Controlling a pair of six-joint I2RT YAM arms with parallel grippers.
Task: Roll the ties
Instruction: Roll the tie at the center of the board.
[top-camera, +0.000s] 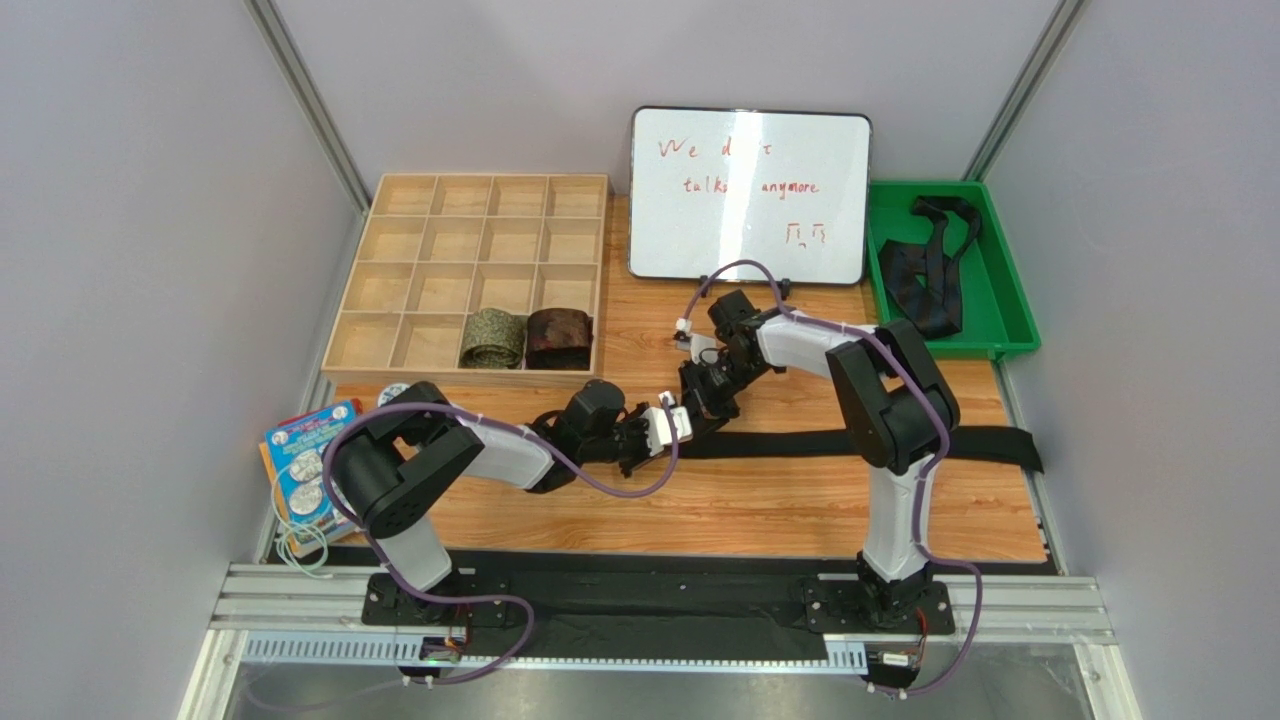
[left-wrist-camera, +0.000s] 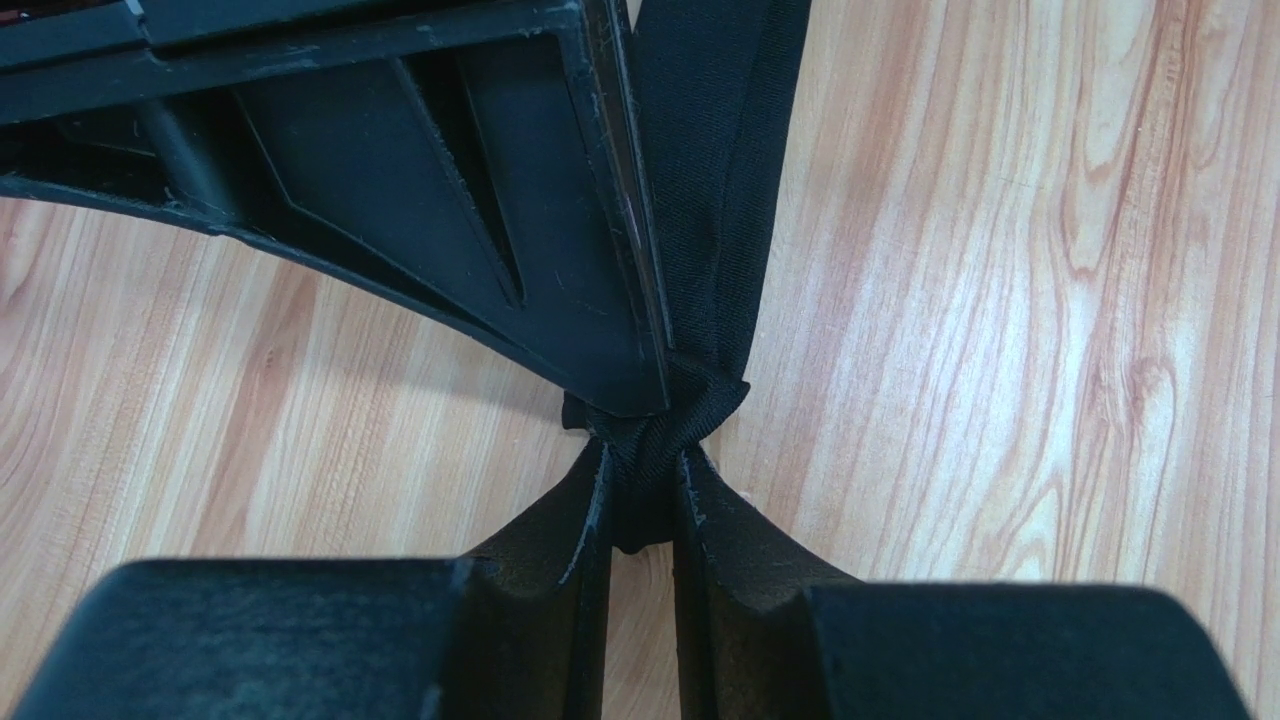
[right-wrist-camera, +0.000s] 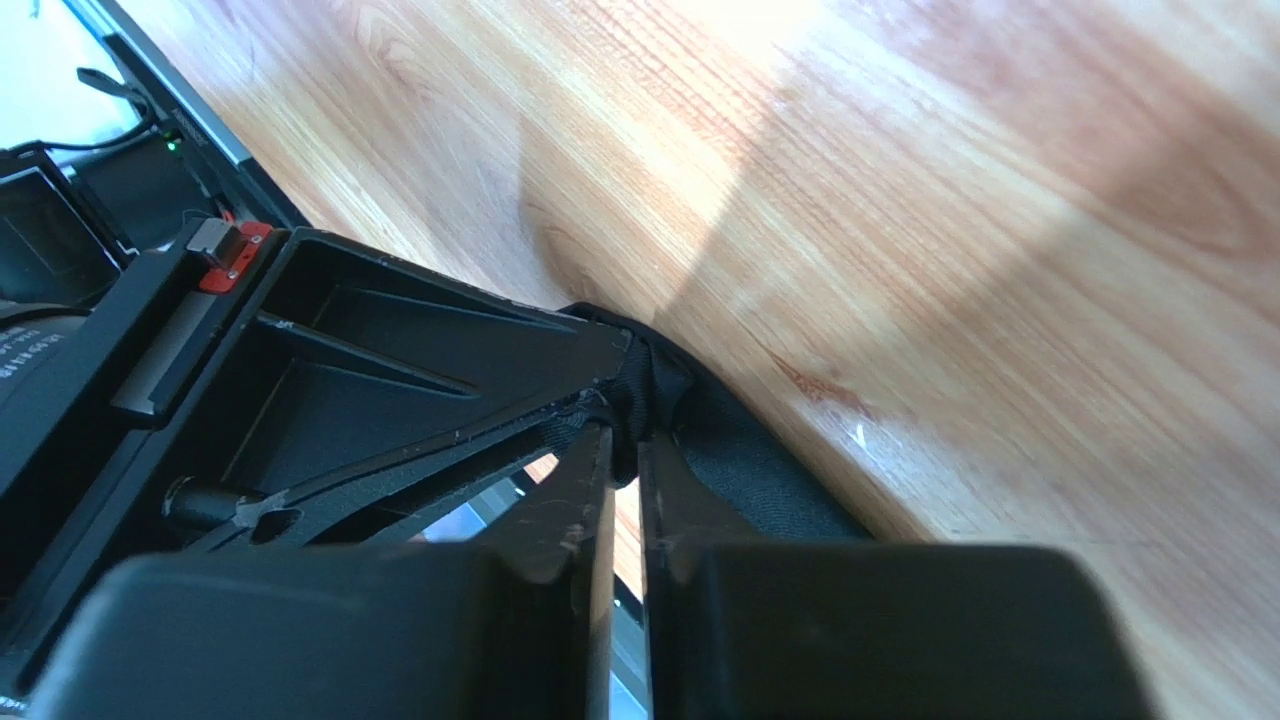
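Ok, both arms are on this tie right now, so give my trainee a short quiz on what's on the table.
1. True or false: the green bin is empty.
2. How many rolled ties sit in the wooden tray? A) none B) two C) four
3. Fill in: the left gripper pinches the ___ tie stretched across the table.

Key: 1 false, black ties lie in it; 2 B; 3 black.
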